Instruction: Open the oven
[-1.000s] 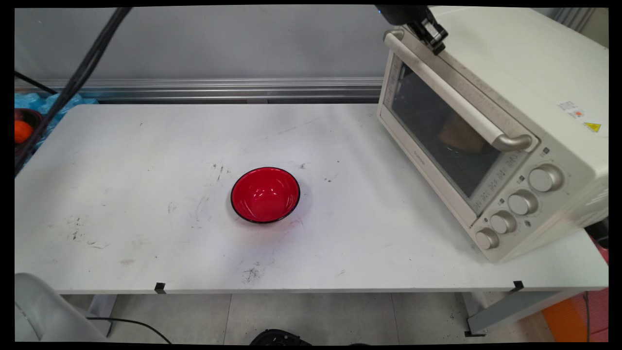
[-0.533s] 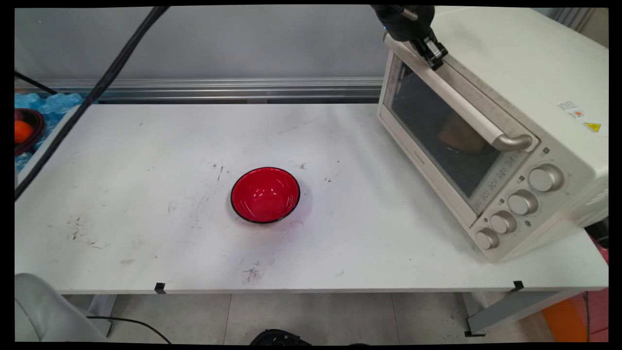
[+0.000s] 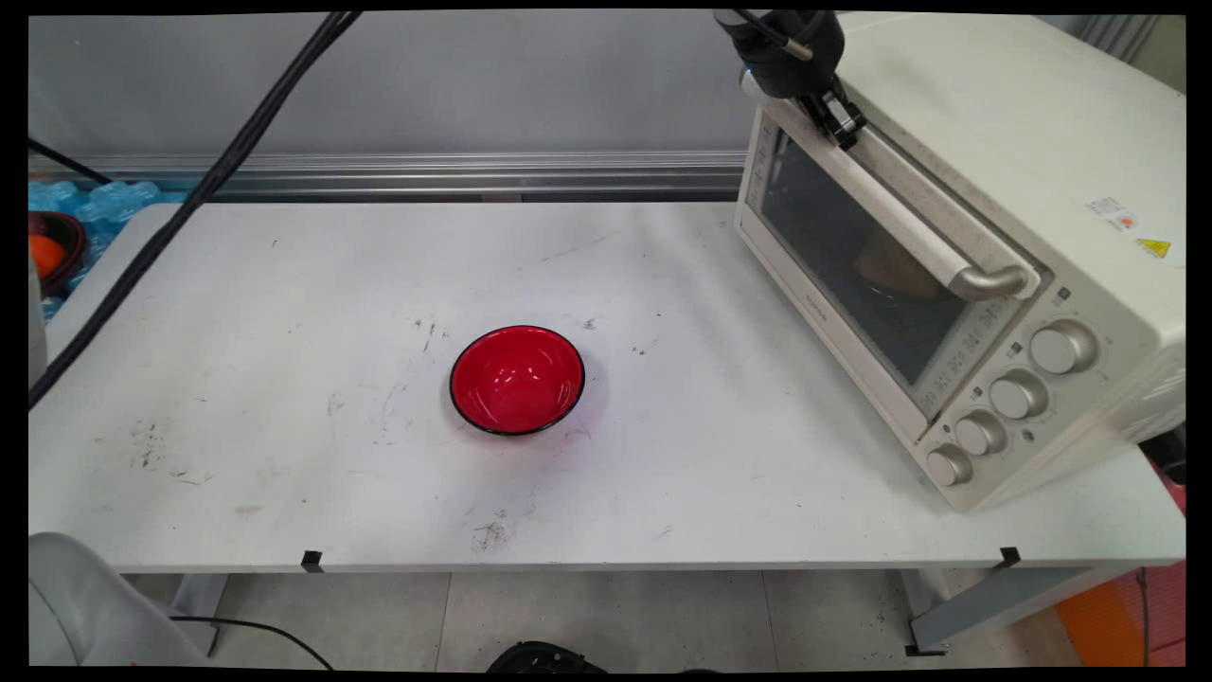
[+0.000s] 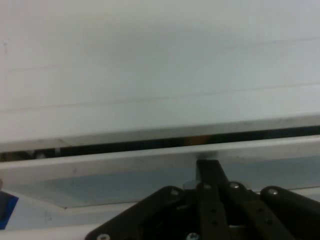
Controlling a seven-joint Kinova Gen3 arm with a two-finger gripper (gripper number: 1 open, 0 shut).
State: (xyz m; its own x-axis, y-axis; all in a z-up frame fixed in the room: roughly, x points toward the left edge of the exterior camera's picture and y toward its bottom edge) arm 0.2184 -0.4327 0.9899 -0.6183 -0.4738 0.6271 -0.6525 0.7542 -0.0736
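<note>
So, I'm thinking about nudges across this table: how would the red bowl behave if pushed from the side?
The red bowl looks glossy and hard, so it would probably stay stiff and slide rather than bend. It sits upright on the flat white table, apart from the toaster oven, with room to travel. A push high on its rim might tip it, since the walls flare outward.

A red bowl [image 3: 517, 379] with a black rim sits upright out in the middle of the white table [image 3: 284, 455], nothing near it, just scuff marks around. Over on the right end stands a cream toaster oven [image 3: 966, 256], angled across the table, four knobs [image 3: 1013, 393] down its front corner, something brownish behind the glass. Far left, off the table, an orange thing [image 3: 43, 254] in a dark bowl on blue wrap.
</note>
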